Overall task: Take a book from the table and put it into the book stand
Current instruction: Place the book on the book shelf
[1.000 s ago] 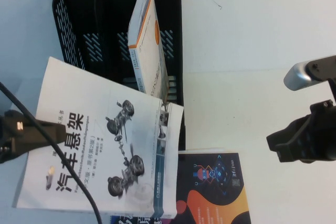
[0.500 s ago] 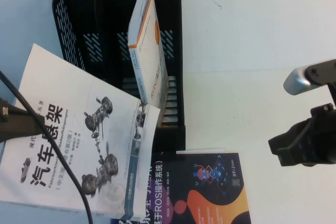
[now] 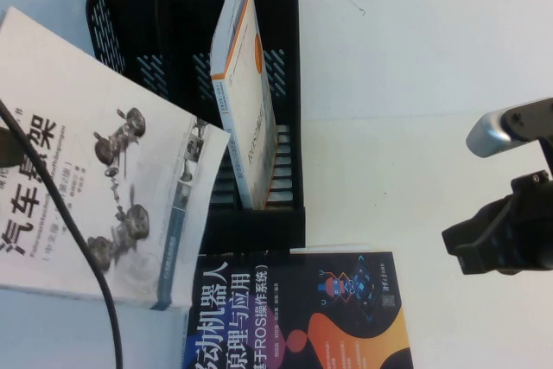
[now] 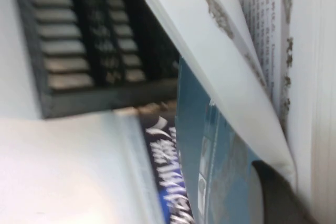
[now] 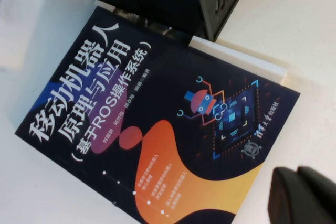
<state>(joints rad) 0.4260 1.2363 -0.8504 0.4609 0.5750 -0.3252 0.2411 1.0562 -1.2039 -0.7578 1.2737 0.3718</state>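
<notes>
The book [image 3: 95, 170], pale front with black title and car-part pictures, is held tilted in the air left of the book stand [image 3: 173, 6]; its right edge overlaps the stand's front left corner. My left gripper [image 3: 7, 149] is at the far left edge, shut on the book's left side. In the left wrist view a dark finger [image 4: 278, 195] presses the book's teal back [image 4: 210, 145] beside its pages. My right gripper [image 3: 497, 235] hangs shut and empty over the table [image 3: 415, 66] at the right; its fingers [image 5: 302, 198] lie together.
A white book with orange edging [image 3: 246, 84] stands in the stand's right slot; the left and middle slots hold nothing. A black book with orange shapes [image 3: 302, 317] lies flat in front of the stand and also shows in the right wrist view [image 5: 157, 119]. A black cable [image 3: 86, 257] crosses the held book.
The held book has moved left and up with my left gripper, uncovering the black book's white title. The right arm has hardly moved.
</notes>
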